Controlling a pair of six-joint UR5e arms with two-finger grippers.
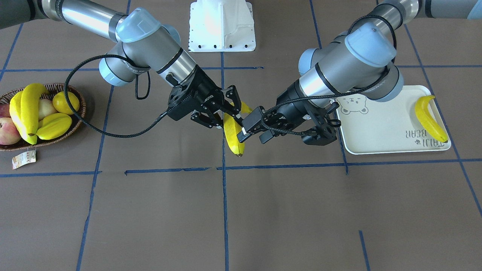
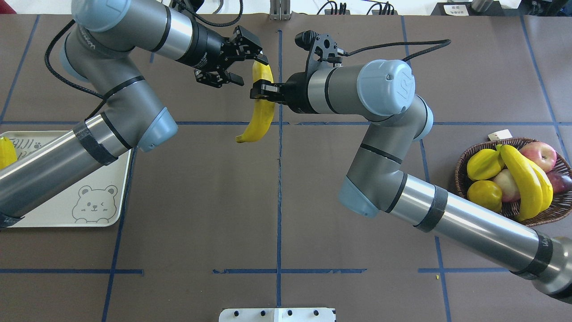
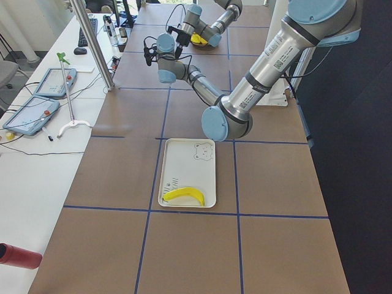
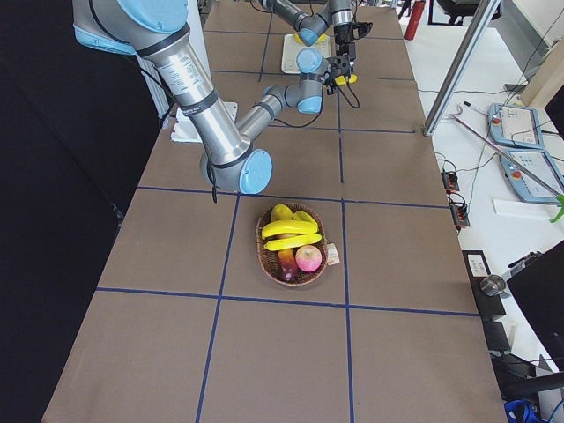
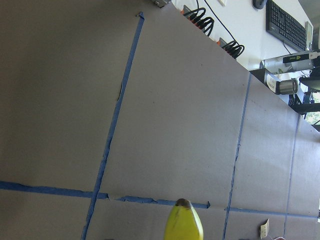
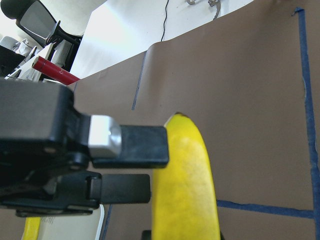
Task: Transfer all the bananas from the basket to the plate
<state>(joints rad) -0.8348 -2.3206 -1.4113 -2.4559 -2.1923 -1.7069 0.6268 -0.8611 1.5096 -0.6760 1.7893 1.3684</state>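
Over the table's (image 2: 201,201) middle, well apart from basket (image 2: 462,163) and plate (image 2: 103,210), grips the banana (image 2: 259,118) midway in the right gripper (image 2: 262,91), with the left gripper (image 2: 249,69) spread at its far end, and risks dropping it if released before the left closes.

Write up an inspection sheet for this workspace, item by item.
Surface: brown table with a blue tape grid.
Job's things: first banana lies on the plate; two bananas lie in the basket; fourth banana is airborne between the arms.
Clutter: starfruit, lemon and apple share the basket; paper tag beside it.
Grippers: right gripper shut on the fourth banana; left gripper open at its upper end, contact unclear.
Cables: black braided cable loops widely off the right arm, toward the basket; a second cable follows the left wrist.
Surroundings: white robot base; teach pendants and a red bottle on the side bench.
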